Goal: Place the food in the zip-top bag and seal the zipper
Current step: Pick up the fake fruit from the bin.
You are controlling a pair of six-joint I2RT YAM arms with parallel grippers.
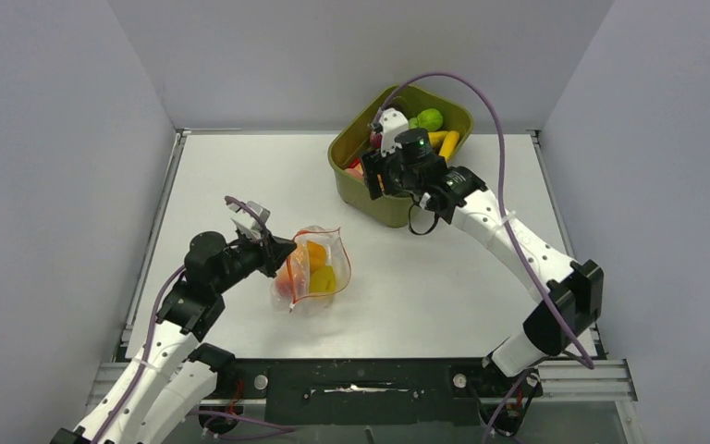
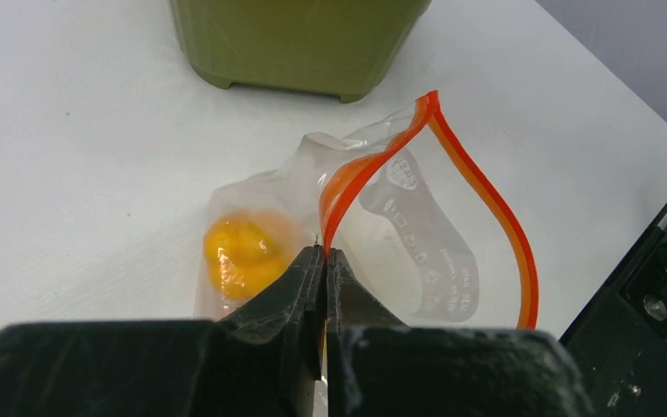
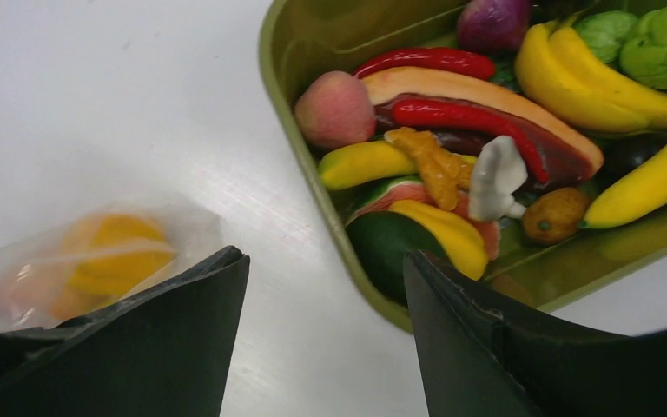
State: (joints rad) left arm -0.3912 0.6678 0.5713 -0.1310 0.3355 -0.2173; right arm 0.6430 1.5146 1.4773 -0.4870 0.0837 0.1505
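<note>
The clear zip-top bag (image 1: pixel 312 273) lies on the table left of centre, its mouth gaping. My left gripper (image 1: pixel 280 250) is shut on the mouth edge, pinching the orange-red zipper (image 2: pixel 486 191) at its far-left part (image 2: pixel 325 252). Inside the bag lie a yellow-orange piece of food (image 2: pixel 239 252) and, from above, an orange piece (image 1: pixel 314 252) and a yellow one (image 1: pixel 323 278). My right gripper (image 3: pixel 323 256) stands open and empty over the near-left rim of the green tub (image 3: pixel 373 294). The tub holds more food: bananas (image 3: pixel 591 78), a peach (image 3: pixel 334 109), a red chili (image 3: pixel 469 117).
The olive-green tub (image 1: pixel 370 199) sits at the back right of the table, close to the rear wall. Grey walls close in the table on three sides. The right arm's purple cable (image 1: pixel 481 92) arches over the tub. The bag (image 3: pixel 87 261) shows blurred beside the right gripper's left finger.
</note>
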